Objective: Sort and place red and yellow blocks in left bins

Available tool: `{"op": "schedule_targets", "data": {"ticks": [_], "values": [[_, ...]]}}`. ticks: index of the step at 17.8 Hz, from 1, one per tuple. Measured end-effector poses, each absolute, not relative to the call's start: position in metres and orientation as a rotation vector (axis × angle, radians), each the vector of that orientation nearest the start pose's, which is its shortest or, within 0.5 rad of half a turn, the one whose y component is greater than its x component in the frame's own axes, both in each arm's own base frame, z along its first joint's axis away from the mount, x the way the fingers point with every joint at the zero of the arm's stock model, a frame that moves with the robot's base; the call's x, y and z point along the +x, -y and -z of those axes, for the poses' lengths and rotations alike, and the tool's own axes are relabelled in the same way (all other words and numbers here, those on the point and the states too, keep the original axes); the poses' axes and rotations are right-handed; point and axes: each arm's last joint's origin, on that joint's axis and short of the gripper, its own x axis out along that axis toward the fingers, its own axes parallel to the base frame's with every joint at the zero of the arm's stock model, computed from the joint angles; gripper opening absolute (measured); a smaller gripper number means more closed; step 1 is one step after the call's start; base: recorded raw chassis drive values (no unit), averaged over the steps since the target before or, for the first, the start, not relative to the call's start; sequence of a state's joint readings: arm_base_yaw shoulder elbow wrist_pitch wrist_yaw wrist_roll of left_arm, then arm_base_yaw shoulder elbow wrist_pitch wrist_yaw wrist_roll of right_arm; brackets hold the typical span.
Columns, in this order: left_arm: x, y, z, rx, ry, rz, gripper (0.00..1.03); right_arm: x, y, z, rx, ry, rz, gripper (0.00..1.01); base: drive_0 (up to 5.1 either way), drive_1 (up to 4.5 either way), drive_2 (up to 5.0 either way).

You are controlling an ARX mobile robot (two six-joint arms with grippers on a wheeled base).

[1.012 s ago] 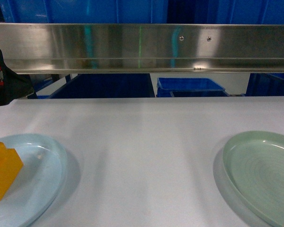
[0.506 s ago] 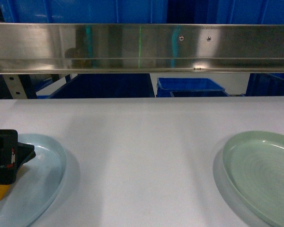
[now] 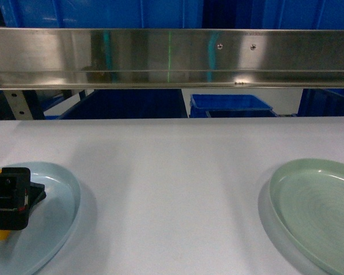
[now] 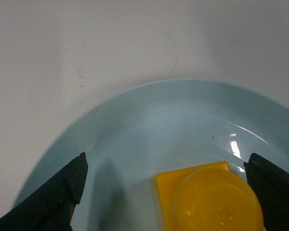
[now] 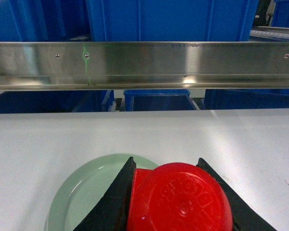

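Your left claw (image 4: 166, 192) spreads wide around the glossy orange-yellow plastic brick (image 4: 207, 199) at 6 o'clock; your right claw (image 5: 178, 192) clamps the glossy red plastic brick (image 5: 178, 199). 0 binned.

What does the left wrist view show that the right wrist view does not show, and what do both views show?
Only the left wrist view shows the yellow block on the pale blue plate, between the open fingers of the left gripper. Only the right wrist view shows the red block held in the right gripper, above the pale green plate, with blue crates behind. Both show the white table.
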State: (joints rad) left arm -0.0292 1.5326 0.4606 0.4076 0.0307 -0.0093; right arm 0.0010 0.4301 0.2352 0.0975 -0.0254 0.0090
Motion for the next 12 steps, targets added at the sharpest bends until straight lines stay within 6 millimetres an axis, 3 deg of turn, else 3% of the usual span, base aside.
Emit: {"op": "schedule_targets", "data": {"ticks": [2, 6, 9, 11, 12], "values": [[0.255, 0.008, -0.120, -0.010, -0.681, 0.051, 0.70, 0.128, -0.001, -0.216, 0.010, -0.098, -0.026, 0.29, 0.0, 0.00, 0.0], [0.257, 0.008, -0.122, -0.018, -0.683, 0.050, 0.28, 0.128, -0.001, -0.216, 0.010, -0.098, -0.026, 0.29, 0.0, 0.00, 0.0], [0.261, 0.007, -0.123, -0.023, -0.677, 0.050, 0.27, 0.128, -0.001, -0.216, 0.010, -0.098, -0.026, 0.29, 0.0, 0.00, 0.0], [0.266, 0.002, -0.138, -0.032, -0.607, 0.047, 0.27, 0.128, -0.001, -0.216, 0.010, -0.098, -0.026, 0.29, 0.0, 0.00, 0.0], [0.269, -0.002, -0.154, -0.032, -0.541, 0.041, 0.27, 0.128, -0.001, -0.216, 0.010, -0.098, -0.026, 0.29, 0.0, 0.00, 0.0]]}}
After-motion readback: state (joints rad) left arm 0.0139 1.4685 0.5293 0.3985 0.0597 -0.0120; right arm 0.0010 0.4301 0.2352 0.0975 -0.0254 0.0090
